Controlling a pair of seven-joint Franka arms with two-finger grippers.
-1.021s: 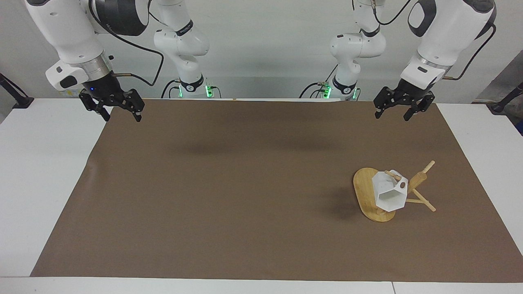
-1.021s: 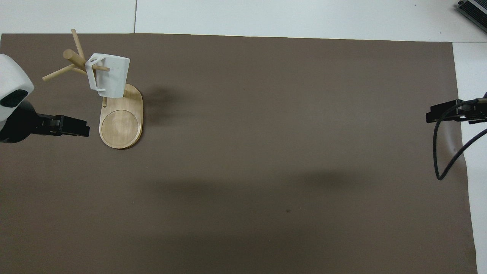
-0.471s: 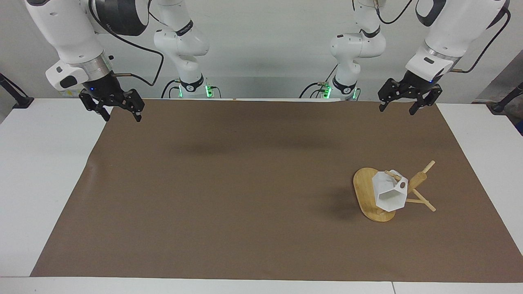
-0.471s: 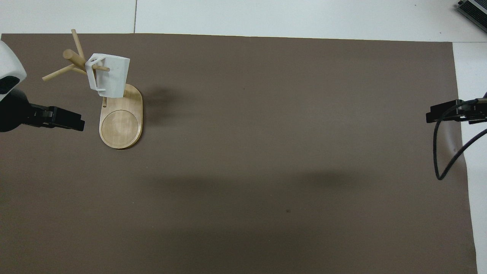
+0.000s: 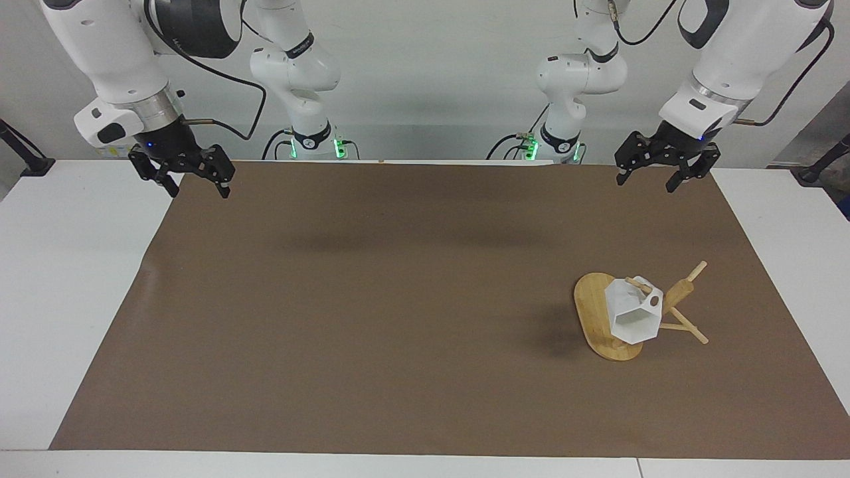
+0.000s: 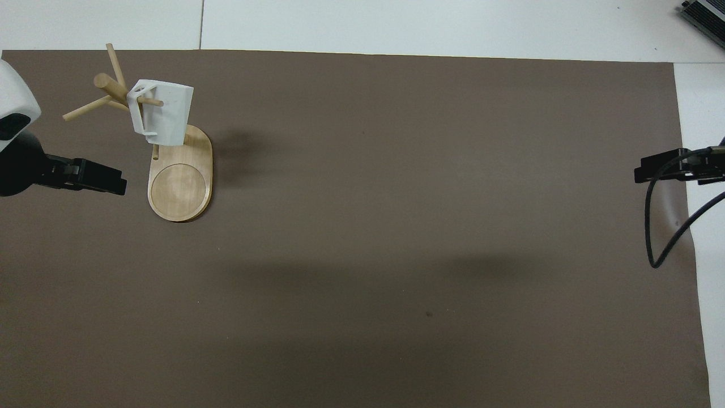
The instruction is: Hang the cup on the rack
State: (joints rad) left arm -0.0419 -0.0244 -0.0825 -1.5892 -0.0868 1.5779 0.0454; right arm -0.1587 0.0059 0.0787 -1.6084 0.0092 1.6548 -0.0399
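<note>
Cup (image 5: 634,317): white, faceted, hanging by its handle on one peg of the rack (image 5: 601,317). A thin dowel passes through the handle; the cup body hangs over the oval base without resting on the mat. In the overhead view the cup (image 6: 161,111) sits at roughly 10 o'clock on the brown mat (image 6: 396,226), toward the left arm's end of the table (image 6: 396,25).

Rack: light bamboo, oval flat base (image 6: 180,184), thick central post and several thin pegs. In the overhead view the post rises from the 12 o'clock end of the base, and the remaining pegs point toward 9 and 11 o'clock. The round recess in the base holds nothing.

Left pincer (image 5: 664,174): raised, fingers spread apart, holding nothing. It hangs over the mat at the left arm's end of the table, beside the rack. In the overhead view the left pincer (image 6: 96,178) shows at about 9 o'clock of the base.

Right pincer (image 5: 192,180): raised, fingers spread apart, holding nothing. It hangs over the mat's side edge at the right arm's end of the table, waiting. In the overhead view the right pincer (image 6: 657,169) appears at 3 o'clock on the mat.
</note>
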